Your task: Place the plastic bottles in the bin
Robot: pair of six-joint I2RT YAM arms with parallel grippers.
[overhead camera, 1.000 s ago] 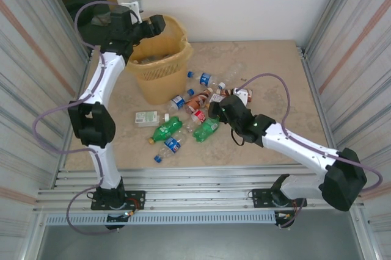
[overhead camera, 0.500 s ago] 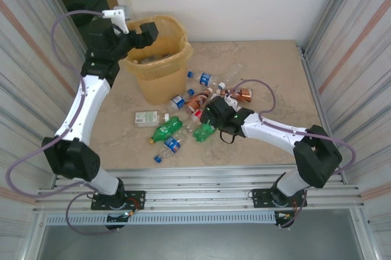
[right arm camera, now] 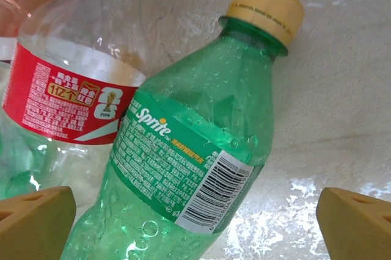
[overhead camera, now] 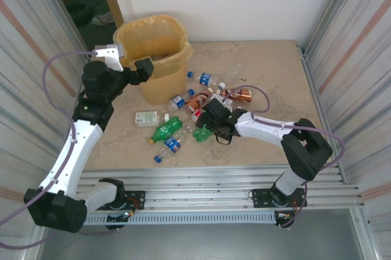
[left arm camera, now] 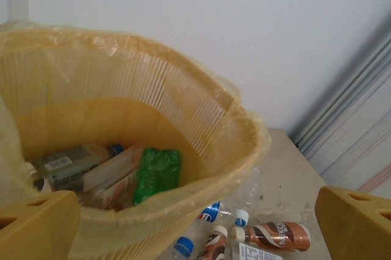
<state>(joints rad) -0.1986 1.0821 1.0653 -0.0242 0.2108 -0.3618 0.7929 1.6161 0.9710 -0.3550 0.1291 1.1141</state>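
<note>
Left claw drew back off the bin; right claw lowered over a green bottle.

"Sprite" in white on green bottle label, barcode + tiny Chinese print beside it, clear bottle w/ red label, "1亿" in yellow box, "FIFA" under trophy logo, brown bottle lettering illegible.

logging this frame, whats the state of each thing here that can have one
yellow-orange latticed plastic bin: upright, bag-lined, partly filled
green plastic Sprite bottle with yellow cap: capped, lying on the table
clear plastic bottle with red label: lying beside it
left gripper: open, empty
right gripper: open, straddling the Sprite bottle
</note>
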